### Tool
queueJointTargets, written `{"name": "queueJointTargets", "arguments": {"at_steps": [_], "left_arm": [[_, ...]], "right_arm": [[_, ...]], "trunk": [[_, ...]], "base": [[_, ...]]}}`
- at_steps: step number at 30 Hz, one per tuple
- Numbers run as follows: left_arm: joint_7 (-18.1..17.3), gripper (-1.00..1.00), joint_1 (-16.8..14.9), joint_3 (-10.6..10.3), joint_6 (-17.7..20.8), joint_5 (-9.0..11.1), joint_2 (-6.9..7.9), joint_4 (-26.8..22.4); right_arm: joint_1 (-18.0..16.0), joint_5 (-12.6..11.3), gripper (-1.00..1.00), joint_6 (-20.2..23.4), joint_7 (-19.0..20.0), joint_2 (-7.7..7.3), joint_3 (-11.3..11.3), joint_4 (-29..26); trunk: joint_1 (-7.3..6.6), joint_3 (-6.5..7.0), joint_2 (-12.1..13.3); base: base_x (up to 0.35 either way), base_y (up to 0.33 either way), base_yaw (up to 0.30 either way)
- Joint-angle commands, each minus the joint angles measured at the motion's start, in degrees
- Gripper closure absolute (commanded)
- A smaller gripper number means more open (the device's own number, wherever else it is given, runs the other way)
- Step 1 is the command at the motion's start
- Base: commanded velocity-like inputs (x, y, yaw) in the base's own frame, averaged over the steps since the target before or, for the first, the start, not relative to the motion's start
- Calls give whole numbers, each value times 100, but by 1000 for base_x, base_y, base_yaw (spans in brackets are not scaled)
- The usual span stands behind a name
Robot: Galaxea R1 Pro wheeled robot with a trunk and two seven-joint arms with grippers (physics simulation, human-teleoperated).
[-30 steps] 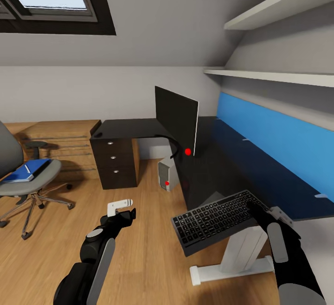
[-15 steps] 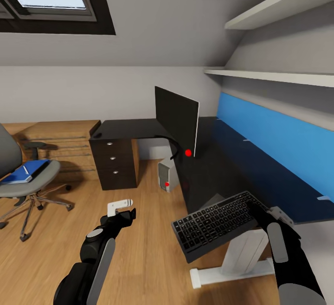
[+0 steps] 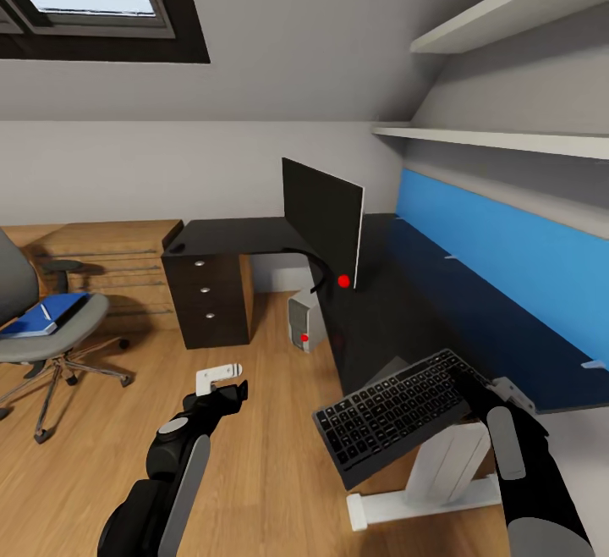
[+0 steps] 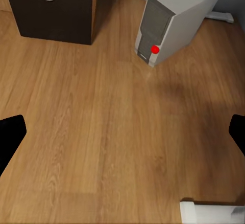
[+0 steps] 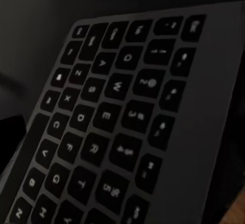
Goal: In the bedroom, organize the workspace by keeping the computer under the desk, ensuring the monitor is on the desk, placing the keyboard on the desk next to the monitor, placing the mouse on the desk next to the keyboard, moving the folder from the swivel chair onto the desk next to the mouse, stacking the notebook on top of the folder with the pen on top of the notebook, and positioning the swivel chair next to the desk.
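Note:
My right gripper (image 3: 470,388) is shut on the right end of the black keyboard (image 3: 393,413), which hangs tilted off the front edge of the black desk (image 3: 397,303); its keys show close up in the right wrist view (image 5: 122,121). The dark monitor (image 3: 326,220) stands on the desk. The grey computer tower (image 3: 304,320) sits on the floor under the desk and is also in the left wrist view (image 4: 171,24). My left gripper (image 3: 230,393) hangs open over the wooden floor (image 4: 124,131). The grey swivel chair (image 3: 34,333) at far left carries a blue folder stack (image 3: 46,313).
A dark drawer unit (image 3: 207,299) supports the desk's left end. The desk's white leg and foot (image 3: 440,472) stand just below the keyboard. A blue wall panel (image 3: 507,261) and white shelves (image 3: 507,140) line the right wall. A wooden dresser (image 3: 110,261) stands behind the chair.
The keyboard's near corner has dipped lower and tilted more in my right gripper. The view has shifted slightly, so the chair sits further left. The left arm is unchanged.

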Motion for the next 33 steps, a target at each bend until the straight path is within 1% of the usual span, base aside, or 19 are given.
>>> {"name": "queueJointTargets", "arguments": {"at_steps": [1,10,20,33], "left_arm": [[52,-100,-4,-6,19,60,1,-6],[52,-100,-4,-9,19,60,1,-7],[52,-100,-4,-20,25,60,0,-6],[52,-100,-4,-23,28,60,0,2]], "right_arm": [[-5,-61,-100,20,-38,4,-9,-10],[-5,-56,-100,20,-37,4,-5,-10],[-5,-54,-100,20,-37,3,-5,-10],[-5,-54,-100,20,-37,4,-4,-10]], "trunk": [[2,-6,-3],[2,-6,-3],[2,-6,-3],[2,-6,-3]], "base": [[205,0,0],[91,0,0],[201,0,0],[9,0,0]]}}
